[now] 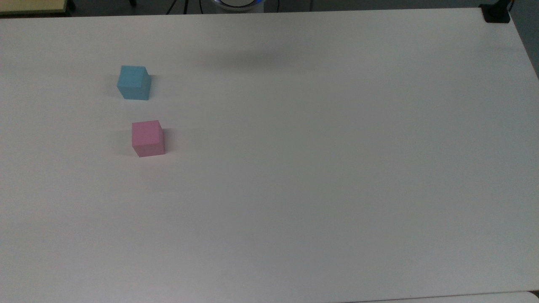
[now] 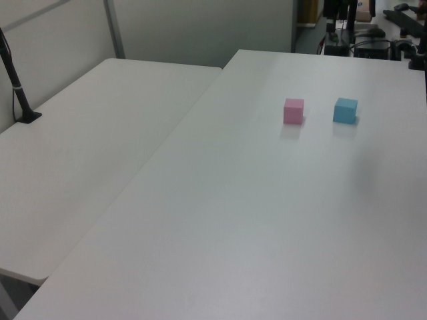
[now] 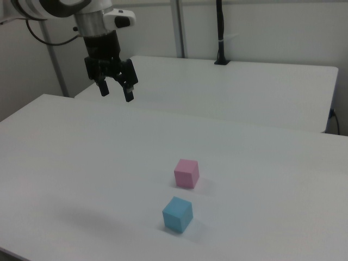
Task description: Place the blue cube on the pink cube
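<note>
The blue cube (image 1: 134, 82) rests on the white table (image 1: 316, 147) toward the top view's left, with the pink cube (image 1: 148, 138) a short gap in front of it. In the left view the pink cube (image 2: 293, 111) stands left of the blue cube (image 2: 345, 110). In the right view the blue cube (image 3: 177, 214) lies nearest the camera, with the pink cube (image 3: 186, 173) just behind. My gripper (image 3: 116, 92) hangs high above the table at the right view's upper left, far from both cubes, open and holding nothing.
A second white table (image 2: 87, 153) adjoins this one, with a black post (image 2: 17, 83) clamped at its far edge. A black clamp (image 1: 496, 14) sits at the top view's upper right table corner. Cables and equipment (image 2: 373, 33) stand beyond the table's far end.
</note>
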